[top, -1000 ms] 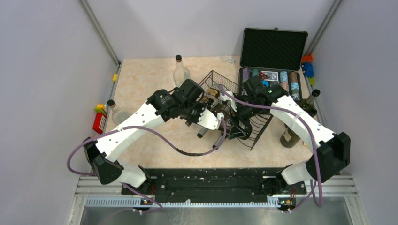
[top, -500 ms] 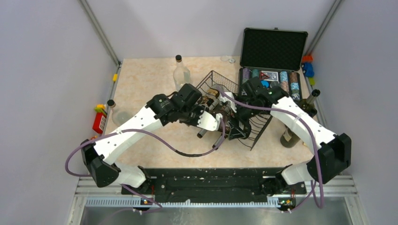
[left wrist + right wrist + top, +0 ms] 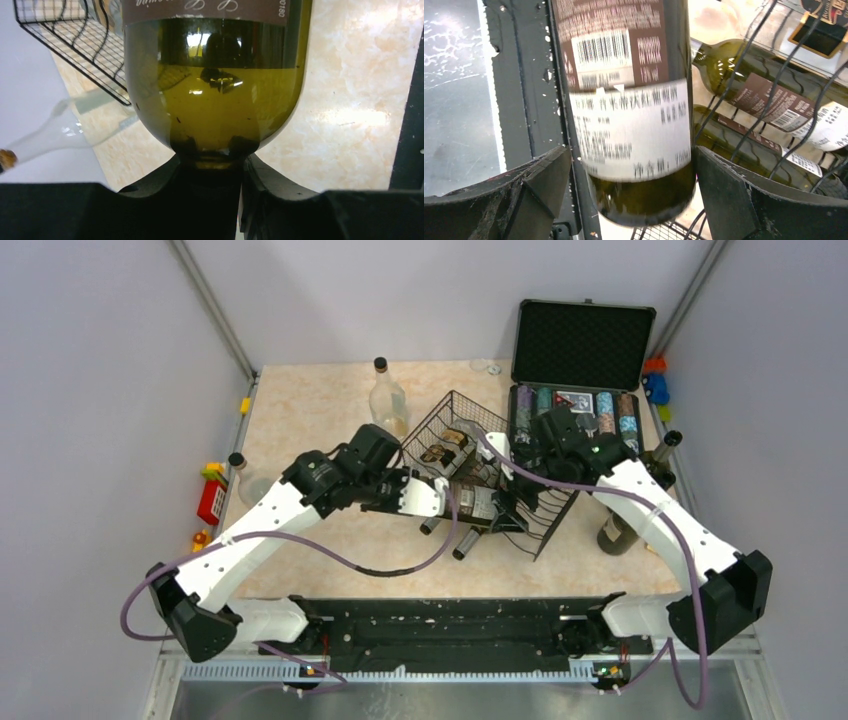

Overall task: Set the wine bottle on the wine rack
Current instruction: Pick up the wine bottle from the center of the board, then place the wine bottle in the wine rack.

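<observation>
Left claw (image 3: 212,161) clamped on the wine bottle's (image 3: 215,100) neck. Right claw (image 3: 631,157) has just sprung wide and let go of the body. Bottle is held in the air, at the rack's (image 3: 455,410) near side; not seated yet. Left arm alone likely finishes.

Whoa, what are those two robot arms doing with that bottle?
They are putting a wine bottle onto the black wine rack. The left gripper has its jaws shut on the bottle's neck. The right gripper has its jaws open on either side of the bottle's body. The bottle is in the air at the rack, near other bottles already lying in it. It does not rest in a cradle yet.
</observation>
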You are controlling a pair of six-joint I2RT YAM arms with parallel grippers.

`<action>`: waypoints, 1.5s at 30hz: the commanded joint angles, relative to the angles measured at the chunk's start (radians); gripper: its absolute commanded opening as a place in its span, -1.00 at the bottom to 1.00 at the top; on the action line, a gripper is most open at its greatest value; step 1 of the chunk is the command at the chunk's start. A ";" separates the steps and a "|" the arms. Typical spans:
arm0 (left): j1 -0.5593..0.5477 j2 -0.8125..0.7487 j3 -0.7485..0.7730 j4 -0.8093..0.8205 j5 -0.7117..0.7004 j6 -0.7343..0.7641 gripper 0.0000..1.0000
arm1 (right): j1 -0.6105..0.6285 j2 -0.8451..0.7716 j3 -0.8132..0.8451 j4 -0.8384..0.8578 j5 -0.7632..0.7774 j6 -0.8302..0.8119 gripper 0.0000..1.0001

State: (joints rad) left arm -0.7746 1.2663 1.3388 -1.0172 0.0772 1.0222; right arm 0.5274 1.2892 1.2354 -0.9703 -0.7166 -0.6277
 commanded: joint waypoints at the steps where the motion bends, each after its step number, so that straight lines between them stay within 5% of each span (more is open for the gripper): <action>1: 0.053 -0.099 -0.029 0.043 0.033 -0.062 -1.00 | -0.020 -0.056 -0.011 -0.005 0.042 -0.015 0.91; 16: 0.053 -0.256 -0.217 0.011 0.201 -0.193 -1.00 | -0.091 -0.125 -0.078 0.082 0.219 0.063 0.82; 26: 0.031 -0.287 -0.300 0.016 0.299 -0.271 -1.00 | -0.105 -0.105 -0.147 0.184 0.416 0.087 0.08; 45: -0.058 -0.208 -0.349 0.101 0.310 -0.374 -1.00 | -0.105 0.011 -0.224 0.261 0.374 0.092 -0.27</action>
State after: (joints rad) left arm -0.8150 1.0569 0.9916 -1.0576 0.3244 0.6975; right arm 0.4290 1.2804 1.0122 -0.7650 -0.3084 -0.5499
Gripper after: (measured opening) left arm 0.393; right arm 0.397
